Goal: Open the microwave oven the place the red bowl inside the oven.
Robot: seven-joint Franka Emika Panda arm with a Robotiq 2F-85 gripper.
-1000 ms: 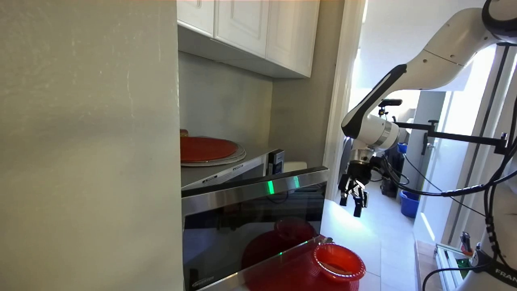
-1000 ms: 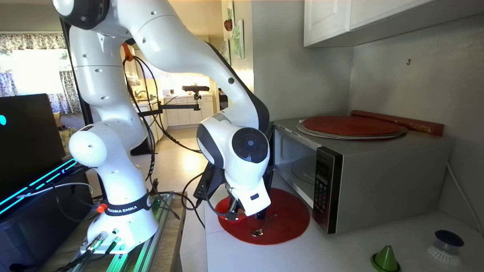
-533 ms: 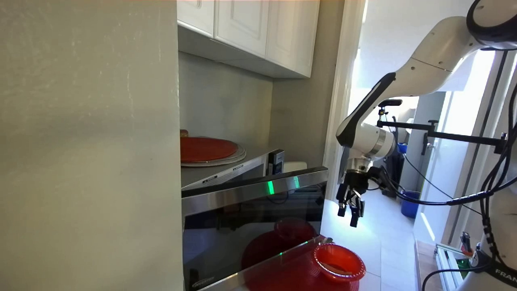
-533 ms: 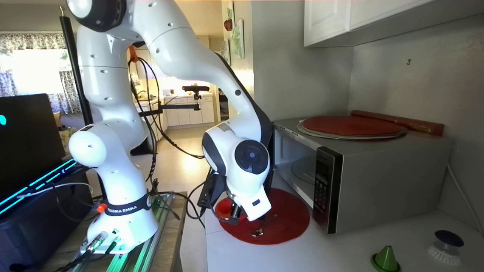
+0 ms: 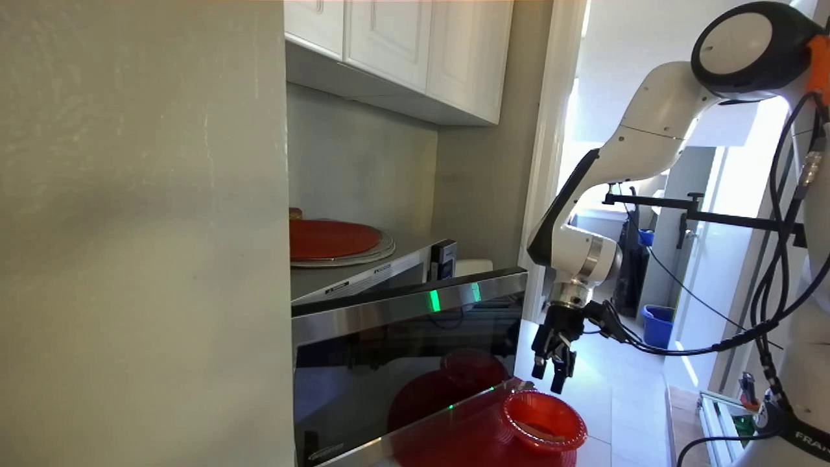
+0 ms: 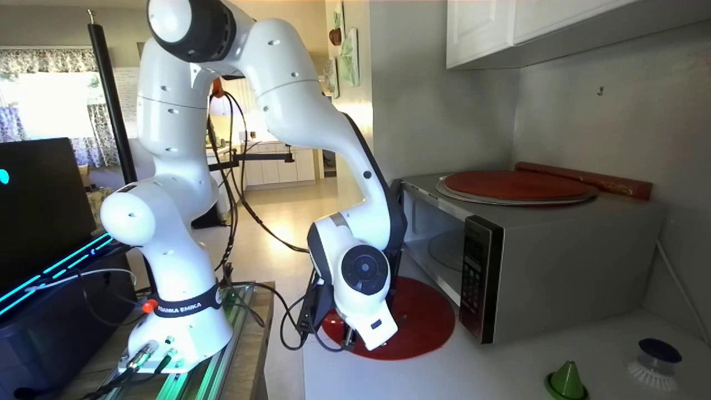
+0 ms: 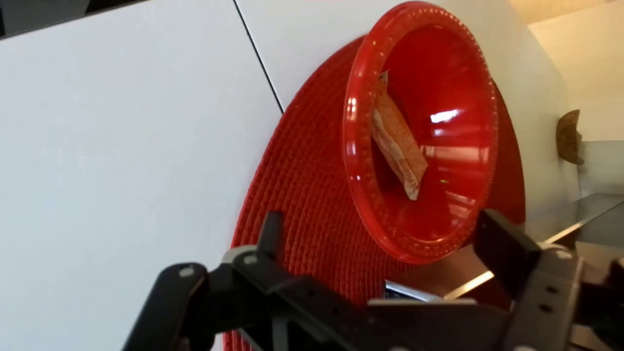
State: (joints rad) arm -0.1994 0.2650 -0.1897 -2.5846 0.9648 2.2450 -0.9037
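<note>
In an exterior view, the microwave oven (image 5: 395, 363) stands with its door (image 5: 415, 383) swung open; that step is judged complete. The red bowl (image 5: 545, 421) rests upright on a red mat (image 5: 486, 447) in front of the door, outside the oven. The gripper (image 5: 548, 381) hangs near the bowl, higher than its rim, jaws well parted. Slanted lettering low on the door appears to read INVERTER; on the robot base (image 5: 794, 447), FRAN is legible, the remainder out of view.

In an exterior view, the control panel (image 6: 477, 278) carries keys with labels too small to read. The robot base shows RANKA EMIKA, the initial letter obscured. The arm (image 6: 314, 116) covers most of the bowl.

In the wrist view, the fingers (image 7: 271, 236) stand wide and hold nothing. The bowl's glossy wall suggests thin plastic — judged light and hard to break, though likely to flex under a firm squeeze and to slip. Recommended hold: the beaded rim on the side nearest the gripper, one finger inside, one outside. A packet (image 7: 399, 144) lies in the bowl and could slide if tipped — level carriage advised. Its blurred print cannot be read with certainty.
</note>
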